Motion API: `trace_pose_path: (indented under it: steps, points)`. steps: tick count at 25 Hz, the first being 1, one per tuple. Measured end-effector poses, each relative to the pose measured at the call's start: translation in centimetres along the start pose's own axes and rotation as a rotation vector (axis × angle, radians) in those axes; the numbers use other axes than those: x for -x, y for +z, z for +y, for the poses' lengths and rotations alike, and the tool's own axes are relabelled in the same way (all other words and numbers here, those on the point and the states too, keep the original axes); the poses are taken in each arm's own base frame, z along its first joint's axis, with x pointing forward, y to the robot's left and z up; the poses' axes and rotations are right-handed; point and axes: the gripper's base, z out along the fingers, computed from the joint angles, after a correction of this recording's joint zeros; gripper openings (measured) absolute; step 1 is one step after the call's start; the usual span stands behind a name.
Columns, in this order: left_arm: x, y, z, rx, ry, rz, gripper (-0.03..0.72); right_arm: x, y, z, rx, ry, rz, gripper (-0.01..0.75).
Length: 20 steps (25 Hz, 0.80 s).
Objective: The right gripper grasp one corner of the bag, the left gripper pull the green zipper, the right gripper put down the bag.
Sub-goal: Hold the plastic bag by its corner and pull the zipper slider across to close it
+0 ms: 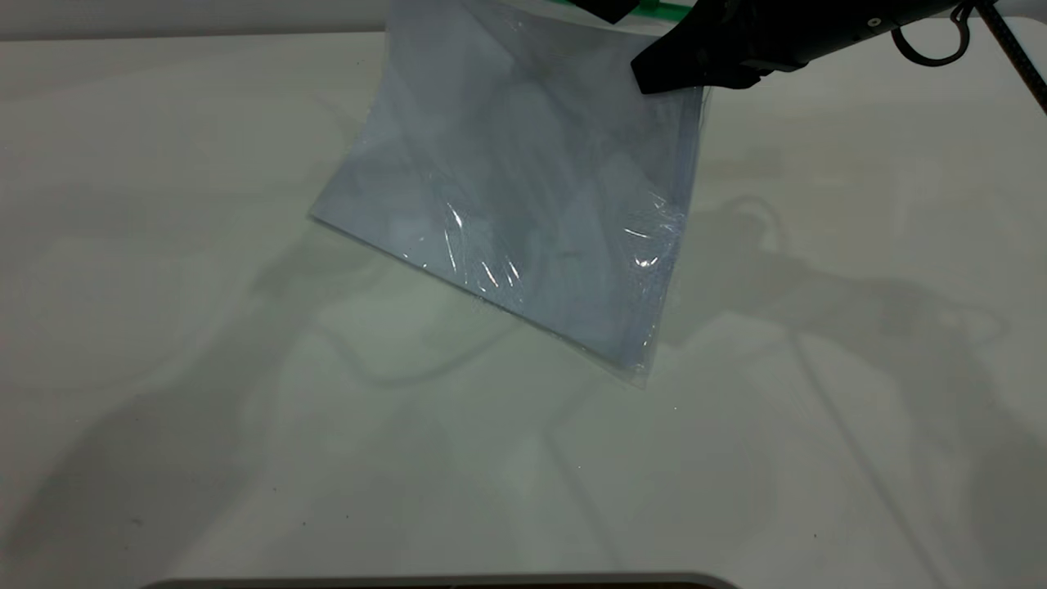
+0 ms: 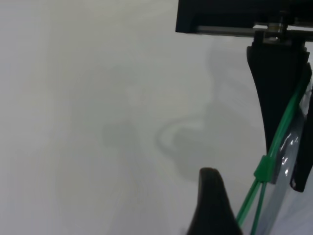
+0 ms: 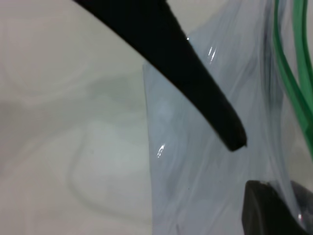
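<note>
Over the table: your bag (image 1: 523, 188) hangs lifted by its upper right corner, with the lower edge and lower corners close to the tabletop (image 1: 164, 327) or resting on it.
Right gripper: you have the right gripper (image 1: 667, 74) at that upper right corner of the bag, its dark fingers clamped on the plastic just below the green strip; in the right wrist view one finger lies across the clear film.
Why held so: I judge this grip keeps the zipper edge up and taut, so the slider has something to run against.
Green zipper: the green zipper (image 2: 274, 152) runs along the bag's top edge, and its small slider (image 2: 264, 169) sits on the strip.
Left gripper: your left gripper (image 2: 244, 181) is at the bag's top edge beside the slider, fingers apart, one on each side of the strip.
Strip: past the slider it splits into two lines, so that stretch looks open.
Writing: you have no brand, label or text readable on the bag or the arms.
</note>
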Motion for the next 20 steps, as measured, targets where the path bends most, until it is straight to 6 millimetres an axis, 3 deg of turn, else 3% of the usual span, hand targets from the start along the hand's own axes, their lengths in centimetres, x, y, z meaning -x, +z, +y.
trace_pose_path:
  steps: [8, 17, 20]
  points:
    - [-0.18, 0.44, -0.03, -0.007, 0.005, -0.030, 0.555, 0.07, 0.00, 0.15, 0.016, -0.002, -0.008, 0.035]
    - [-0.15, 0.44, -0.04, -0.008, 0.006, -0.033, 0.248, 0.07, 0.00, 0.15, 0.017, -0.002, -0.008, 0.035]
    - [-0.15, 0.44, -0.04, -0.008, 0.006, -0.033, 0.178, 0.07, 0.00, 0.16, 0.017, -0.002, -0.008, 0.035]
